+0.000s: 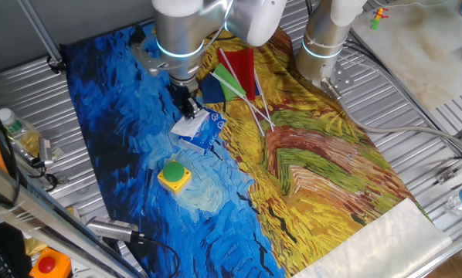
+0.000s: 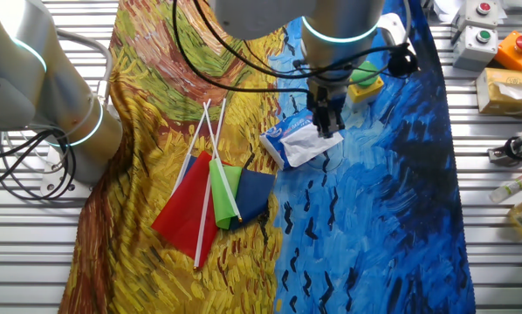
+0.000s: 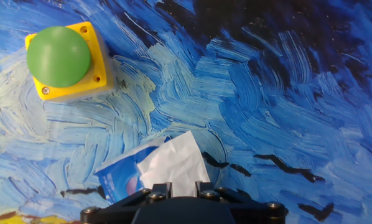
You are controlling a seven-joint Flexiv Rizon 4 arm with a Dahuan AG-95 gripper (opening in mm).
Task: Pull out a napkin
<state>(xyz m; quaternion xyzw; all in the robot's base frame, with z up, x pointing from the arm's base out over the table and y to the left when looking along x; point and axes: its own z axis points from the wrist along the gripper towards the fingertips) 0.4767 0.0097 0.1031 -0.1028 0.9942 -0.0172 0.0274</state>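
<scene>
At the blue side of the painted cloth covering the counter (image 1: 100, 116), the gripper (image 2: 327, 125) stands vertical over the blue tissue packet (image 1: 204, 133). The fingers (image 1: 189, 105) are drawn narrow and are lining up on the upper edge of the napkin (image 3: 173, 165), which protrudes from the packet as a creased white flap; the hand view shows the sheet just ahead of the fingers.

Step in hand, as judged: the grasp is not yet made and the gripper is still lining up on the napkin. Most of the napkin remains inside the packet. The next move calls for closing the fingers on the napkin, then a steady upward pull, with the pinch kept firm, until the sheet clears the opening. The packet is light and unsecured, so it may lift with the sheet.

Clearances:
- The green button on its yellow box (image 3: 65, 59) sits near the packet, on the side away from the flags.
- The bundle of flags (image 2: 213, 196) with white sticks lies near the packet on the opposite side.
- Blue cloth beyond the packet is unoccupied.
- No obstruction shows directly above the gripper's path.
</scene>
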